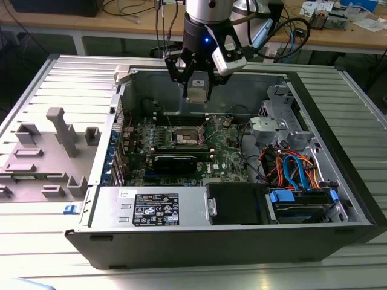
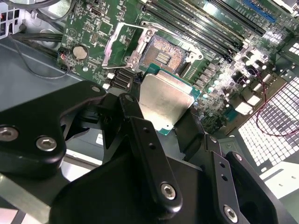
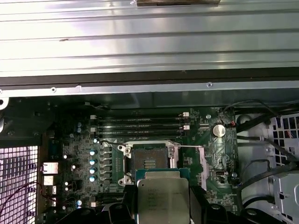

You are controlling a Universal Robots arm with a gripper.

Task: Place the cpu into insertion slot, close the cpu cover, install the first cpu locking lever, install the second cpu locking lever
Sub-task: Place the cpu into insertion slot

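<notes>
Step one in hand: gripper [image 1: 198,86] clamped on cpu [image 2: 163,100], held above slot [image 3: 149,159] and well clear of it. Cover [image 2: 119,44] lies open beside slot. Seating likely demands square alignment and a gentle descent.

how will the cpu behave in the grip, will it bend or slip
The cpu looks like a flat metal-topped plate on a green substrate, so probably stiff, not floppy. Its smooth silver top and thin edges, pinched between the jaws, could slip if the grip loosens. Thin and small, it is likely light.
</notes>
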